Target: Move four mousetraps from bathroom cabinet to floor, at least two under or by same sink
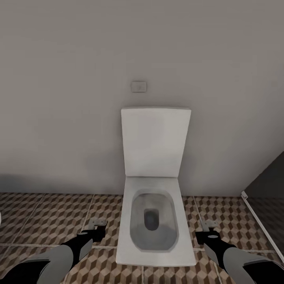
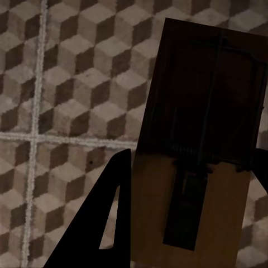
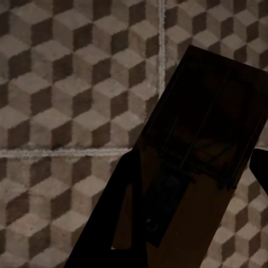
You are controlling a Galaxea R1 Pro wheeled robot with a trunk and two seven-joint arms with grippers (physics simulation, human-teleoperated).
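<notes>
Now the left gripper (image 2: pixel 190 184) holds a mousetrap (image 2: pixel 192 167) over the bathroom floor (image 2: pixel 61 84), and the right gripper (image 3: pixel 192 184) holds another mousetrap (image 3: pixel 195 162), beside the toilet (image 1: pixel 154 205)

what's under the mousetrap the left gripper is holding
In the left wrist view, cube-patterned floor tiles with pale grout lines lie below the mousetrap held in the left gripper. The floor straight beneath the board is covered by it.
</notes>
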